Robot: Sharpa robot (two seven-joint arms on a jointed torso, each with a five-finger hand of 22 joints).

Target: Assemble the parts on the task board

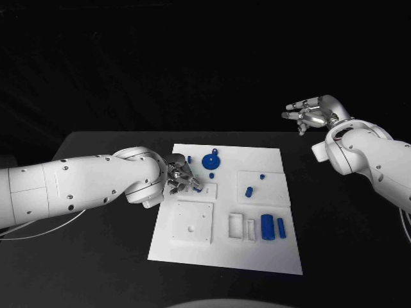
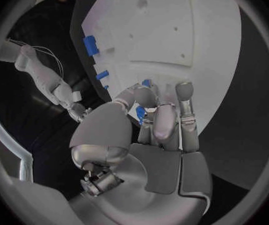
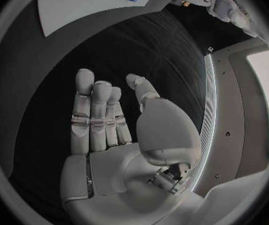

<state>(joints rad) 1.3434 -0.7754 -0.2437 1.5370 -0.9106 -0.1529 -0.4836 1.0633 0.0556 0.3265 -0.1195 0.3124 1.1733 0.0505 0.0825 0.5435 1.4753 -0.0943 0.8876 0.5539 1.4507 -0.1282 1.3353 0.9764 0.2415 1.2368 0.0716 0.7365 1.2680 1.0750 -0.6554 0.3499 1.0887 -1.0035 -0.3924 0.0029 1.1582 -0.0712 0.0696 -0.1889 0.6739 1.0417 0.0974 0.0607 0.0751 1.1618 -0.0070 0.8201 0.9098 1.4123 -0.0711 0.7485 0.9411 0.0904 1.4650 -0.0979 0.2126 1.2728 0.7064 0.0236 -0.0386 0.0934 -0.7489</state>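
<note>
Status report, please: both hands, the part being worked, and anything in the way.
Left hand pinches a small blue part over the task board. Right hand open, raised off the board. Nothing blocking.

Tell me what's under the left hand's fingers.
The left hand pinches a small blue part over the white board. Whatever lies on the board directly beneath the fingers is covered.
</note>
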